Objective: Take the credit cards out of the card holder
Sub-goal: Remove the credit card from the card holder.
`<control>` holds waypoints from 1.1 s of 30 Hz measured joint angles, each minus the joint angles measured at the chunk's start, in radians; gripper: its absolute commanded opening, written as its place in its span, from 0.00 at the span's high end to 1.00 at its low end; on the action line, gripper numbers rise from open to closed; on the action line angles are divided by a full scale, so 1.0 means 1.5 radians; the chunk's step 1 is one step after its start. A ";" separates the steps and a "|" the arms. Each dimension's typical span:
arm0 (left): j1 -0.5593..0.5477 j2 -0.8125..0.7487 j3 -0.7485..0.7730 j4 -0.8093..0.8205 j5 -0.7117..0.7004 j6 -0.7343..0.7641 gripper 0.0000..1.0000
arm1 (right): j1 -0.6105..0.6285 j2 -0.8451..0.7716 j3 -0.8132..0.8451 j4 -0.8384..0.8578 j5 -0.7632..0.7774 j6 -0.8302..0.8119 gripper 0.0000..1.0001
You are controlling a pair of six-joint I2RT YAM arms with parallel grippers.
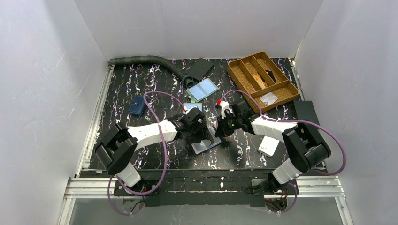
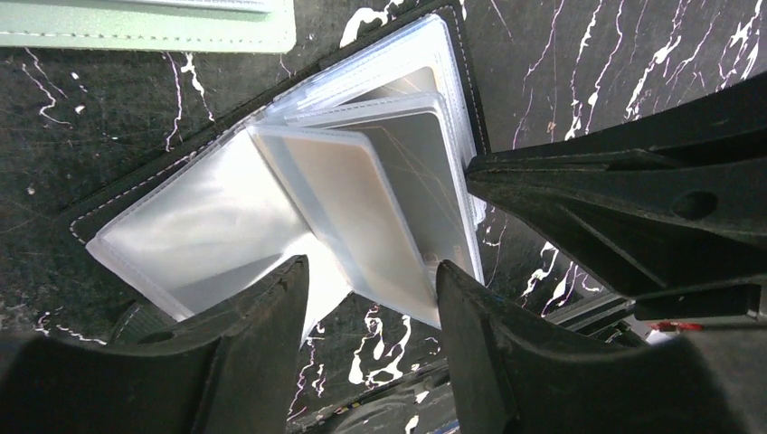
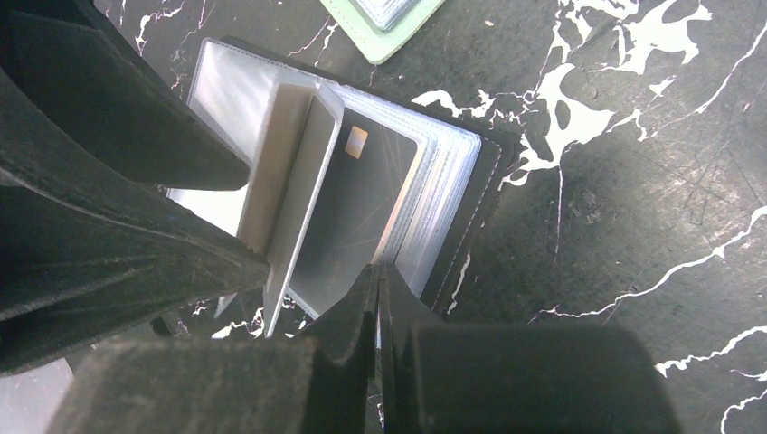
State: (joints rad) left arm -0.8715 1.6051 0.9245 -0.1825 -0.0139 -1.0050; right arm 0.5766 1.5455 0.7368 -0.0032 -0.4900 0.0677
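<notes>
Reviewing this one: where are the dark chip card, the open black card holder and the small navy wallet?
dark chip card (image 3: pixel 357 212), right wrist view, middle of its face.
black card holder (image 3: pixel 485 181), right wrist view, bare cover strip beside the clear sleeves.
navy wallet (image 1: pixel 137 106), top external view, centre of its front.

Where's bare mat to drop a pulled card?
Far left: open mat between grey hose and navy wallet. Also the strip between card holder and white box. Crowded: centre, around card holder and pale-blue bifold; wooden tray fills far right.
</notes>
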 measured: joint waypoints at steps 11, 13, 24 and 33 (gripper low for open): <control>0.004 -0.039 -0.057 0.017 -0.001 -0.015 0.73 | 0.001 -0.006 0.002 -0.001 -0.007 -0.015 0.88; 0.009 -0.044 -0.074 0.028 0.004 -0.018 0.78 | 0.001 -0.013 0.002 -0.001 -0.015 -0.018 0.85; 0.022 -0.071 -0.114 0.084 0.034 -0.011 0.93 | 0.002 -0.032 0.005 -0.001 -0.091 -0.044 0.70; 0.027 -0.085 -0.154 0.139 0.061 0.016 1.00 | 0.002 -0.033 0.005 0.001 -0.164 -0.039 0.71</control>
State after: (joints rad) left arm -0.8310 1.4776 0.6933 0.0254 0.0772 -0.9817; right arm 0.5793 1.4967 0.7448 -0.0025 -0.7361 0.0086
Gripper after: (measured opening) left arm 0.011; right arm 0.293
